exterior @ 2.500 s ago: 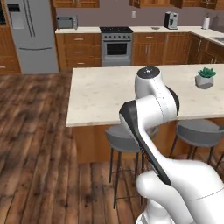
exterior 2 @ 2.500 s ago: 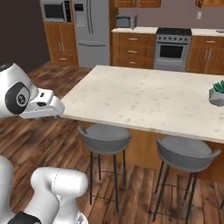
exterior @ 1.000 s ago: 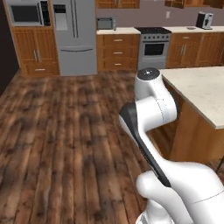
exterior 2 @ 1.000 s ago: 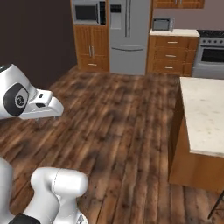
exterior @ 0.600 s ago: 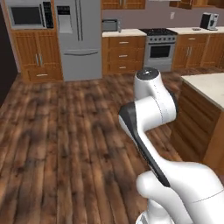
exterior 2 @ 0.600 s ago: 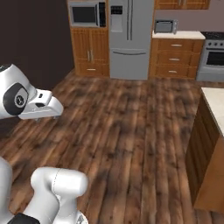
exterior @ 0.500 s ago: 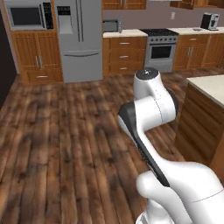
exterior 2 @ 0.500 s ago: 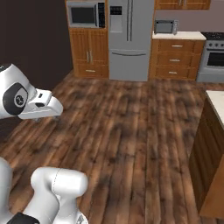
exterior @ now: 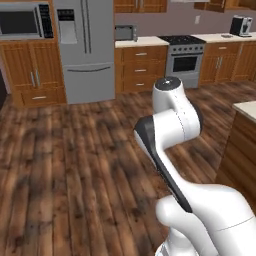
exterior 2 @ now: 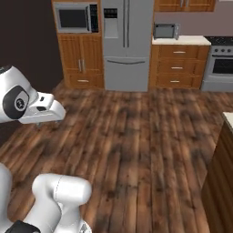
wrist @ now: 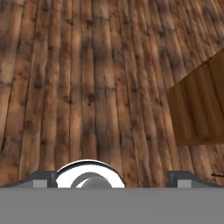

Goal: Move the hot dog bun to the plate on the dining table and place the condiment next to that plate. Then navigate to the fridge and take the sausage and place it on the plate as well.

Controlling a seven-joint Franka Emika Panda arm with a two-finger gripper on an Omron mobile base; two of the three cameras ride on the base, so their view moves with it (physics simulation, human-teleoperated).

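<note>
Left base view: fridge (exterior: 85, 47) ahead across wood floor (exterior: 75, 165), doors closed. Step in hand, by my read: navigating to fridge. Fingers' state: open, empty. Sausage presumably inside fridge, well beyond fingers. Next: close in, open door.

Count of things in view:
- Fridge (exterior: 85, 47): 1, stainless, double doors, water dispenser in the left door.
- Built-in microwave (exterior: 22, 21): 1, in the wood cabinet left of the fridge.
- Small countertop oven (exterior: 125, 32): 1, on the surface right of the fridge.
- Stove (exterior: 185, 59): 1, with oven door below.
- Coffee machine (exterior: 240, 26): 1, on the far right surface.
- Island surface (exterior: 246, 108): 1 corner visible.
- Robot arm (exterior: 172, 120): 1.
</note>
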